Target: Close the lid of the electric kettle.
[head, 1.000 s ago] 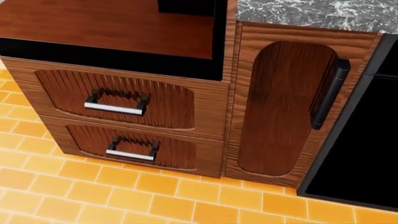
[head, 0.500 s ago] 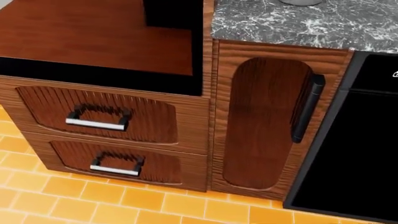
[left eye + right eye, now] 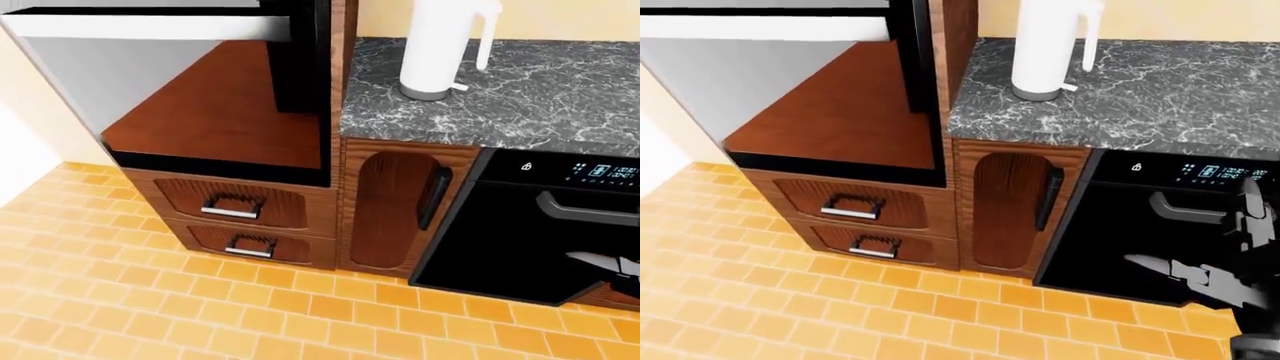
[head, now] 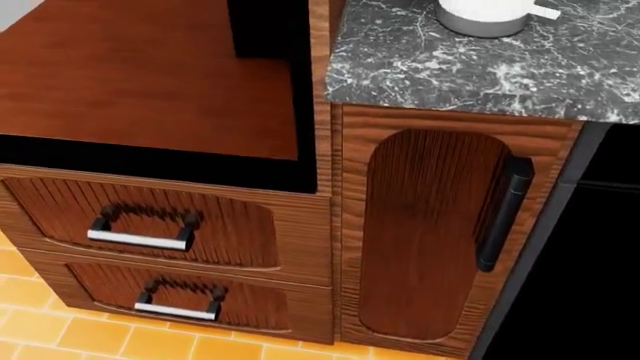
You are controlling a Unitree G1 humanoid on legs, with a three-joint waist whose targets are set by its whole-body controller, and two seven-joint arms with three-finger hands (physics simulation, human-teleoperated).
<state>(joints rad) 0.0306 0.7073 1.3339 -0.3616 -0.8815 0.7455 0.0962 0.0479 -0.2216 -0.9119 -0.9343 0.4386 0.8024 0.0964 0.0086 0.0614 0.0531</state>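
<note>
The electric kettle (image 3: 440,46) is tall and white with a grey base and a white handle on its right. It stands on the grey marble counter (image 3: 540,97). Its top is cut off by the top edge of both eye views, so the lid does not show. The head view shows only its base (image 4: 485,16). My right hand (image 3: 1212,251) is low at the right edge of the right-eye view, over the black appliance door, far below the kettle, with fingers spread and empty. My left hand is not in view.
A wall oven with a reflective door (image 3: 220,97) stands left of the counter, over two wooden drawers (image 3: 232,206) with metal handles. A narrow cabinet door (image 3: 392,210) with a black handle is under the kettle. A black dishwasher (image 3: 520,232) is to the right. The floor (image 3: 200,315) is orange tile.
The head view has shifted as the camera moved: the cabinets slid down and left in the picture, more counter shows, and the kettle's base has come in at the top.
</note>
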